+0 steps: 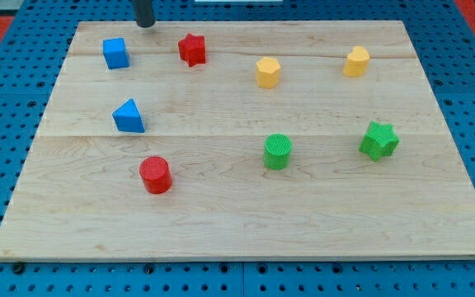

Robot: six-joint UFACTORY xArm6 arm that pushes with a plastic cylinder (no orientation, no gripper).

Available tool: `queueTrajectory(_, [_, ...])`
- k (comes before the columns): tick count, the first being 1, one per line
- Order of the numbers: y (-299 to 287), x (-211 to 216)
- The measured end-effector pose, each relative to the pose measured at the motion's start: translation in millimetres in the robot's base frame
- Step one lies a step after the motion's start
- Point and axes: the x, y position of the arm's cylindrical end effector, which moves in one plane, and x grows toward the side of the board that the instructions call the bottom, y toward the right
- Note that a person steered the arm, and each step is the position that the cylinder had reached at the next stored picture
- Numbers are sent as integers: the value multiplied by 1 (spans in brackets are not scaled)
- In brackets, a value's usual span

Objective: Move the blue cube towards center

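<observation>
The blue cube [115, 53] sits near the top left of the wooden board [246, 223]. My tip [144, 24] is at the board's top edge, just above and to the right of the blue cube, apart from it. A red star block [192, 49] lies to the right of the cube and below-right of my tip. A blue triangular block [129, 116] lies below the cube.
A red cylinder [155, 174] lies at lower left. A yellow hexagonal block [268, 72] and a second yellow block [356, 61] sit at upper right. A green cylinder [278, 152] and a green star block [379, 139] sit at the right. Blue pegboard surrounds the board.
</observation>
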Motion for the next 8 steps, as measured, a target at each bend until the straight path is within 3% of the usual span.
queueTrajectory(5, [-2,0])
queueTrajectory(7, [-90,6])
queueTrajectory(8, [-89,34])
